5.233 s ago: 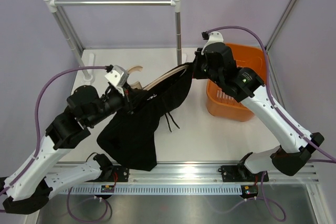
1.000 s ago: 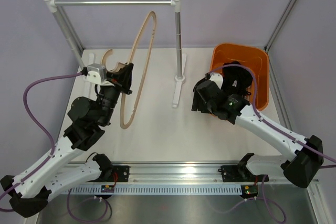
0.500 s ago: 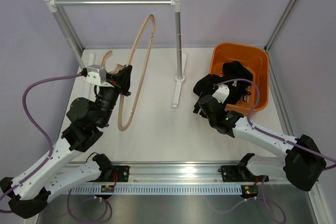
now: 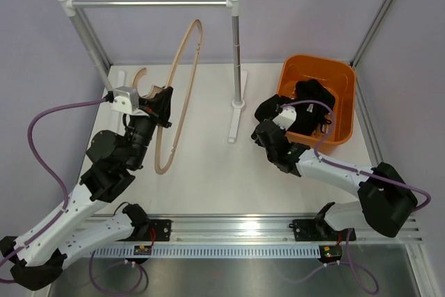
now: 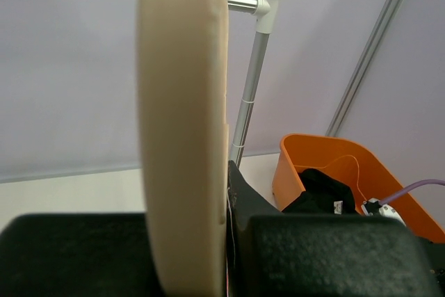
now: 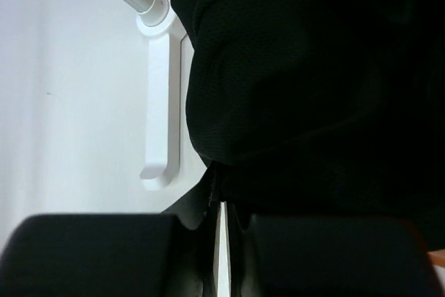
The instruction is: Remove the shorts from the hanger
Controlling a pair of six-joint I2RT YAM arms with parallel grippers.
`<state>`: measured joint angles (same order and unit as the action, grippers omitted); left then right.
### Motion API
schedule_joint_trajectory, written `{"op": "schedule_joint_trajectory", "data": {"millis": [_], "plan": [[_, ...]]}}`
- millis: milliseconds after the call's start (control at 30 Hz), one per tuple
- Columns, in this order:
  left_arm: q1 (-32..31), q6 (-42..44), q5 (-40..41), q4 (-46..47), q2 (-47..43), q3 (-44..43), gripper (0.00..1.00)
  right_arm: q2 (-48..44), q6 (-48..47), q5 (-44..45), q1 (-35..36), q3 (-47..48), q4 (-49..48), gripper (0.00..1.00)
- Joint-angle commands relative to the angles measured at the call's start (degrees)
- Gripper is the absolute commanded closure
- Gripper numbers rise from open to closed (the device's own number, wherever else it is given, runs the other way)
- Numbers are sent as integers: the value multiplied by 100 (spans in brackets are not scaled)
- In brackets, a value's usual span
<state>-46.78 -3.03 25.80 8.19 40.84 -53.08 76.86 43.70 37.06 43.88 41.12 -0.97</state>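
Shorts (image 4: 313, 99): off the hanger, bunched up in the orange basket (image 4: 346, 95) at the back right of the table (image 4: 208, 186), with a black fold spilling over the basket's left rim
Hanger (image 5: 182, 102): bare wood, held up off the table on the left side and standing on edge, so the top camera sees it as a long thin loop reaching toward the rail stand (image 4: 149, 4)
Hook: the curved bit pokes out above the left gripper in the top view
Left gripper (image 4: 161, 106): clamped on the hanger's frame, which sits right between the two black fingers in the wrist view
Right gripper (image 6: 217, 196): low, just left of the basket, fingers squeezed nearly together with an edge of the shorts pinched at the tips, only a thin sliver of table showing between them
Stand's foot (image 6: 167, 102): flat on the table, just beside the black fabric in the right wrist view
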Motion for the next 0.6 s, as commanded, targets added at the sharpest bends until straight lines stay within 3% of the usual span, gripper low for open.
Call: {"op": "schedule_joint_trajectory", "data": {"millis": [0, 233, 367, 500, 567], "plan": [[11, 100, 127, 210, -103, -97, 100, -39, 147, 346, 33, 352, -351, 99], [11, 188, 206, 192, -41, -176, 100, -882, -318, -84, 33, 1099, 465, 100], [11, 136, 259, 201, -15, -176, 100, -1445, -765, 405, 16, 1713, 896, 100], [12, 22, 311, 26, 47, -299, 100, -1569, -1021, 733, -361, 2504, 1608, 100], [20, -31, 329, -194, 91, -369, 100, -1595, -943, 523, -888, 2628, 1959, 100]]}}
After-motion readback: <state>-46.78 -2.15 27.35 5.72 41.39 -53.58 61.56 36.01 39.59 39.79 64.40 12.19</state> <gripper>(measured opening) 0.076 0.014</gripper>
